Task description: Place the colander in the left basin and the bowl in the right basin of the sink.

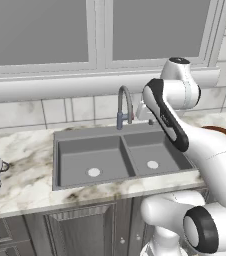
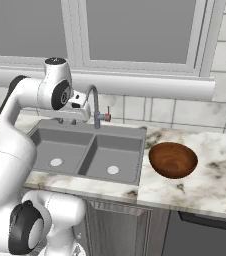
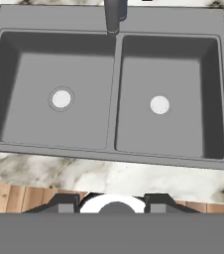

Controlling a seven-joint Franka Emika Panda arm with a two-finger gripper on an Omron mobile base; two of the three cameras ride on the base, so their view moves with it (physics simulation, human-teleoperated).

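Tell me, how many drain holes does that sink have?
2. One drain sits in the left basin and the other drain in the right basin, each near the middle of its floor. Neither is covered.

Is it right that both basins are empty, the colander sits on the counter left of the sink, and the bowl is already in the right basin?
Not quite. The bowl sits on the counter right of the sink, as the right base view shows. The rest holds.

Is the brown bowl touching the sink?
Apart. The right base view shows the bowl on the counter, with pale marble between it and the sink.
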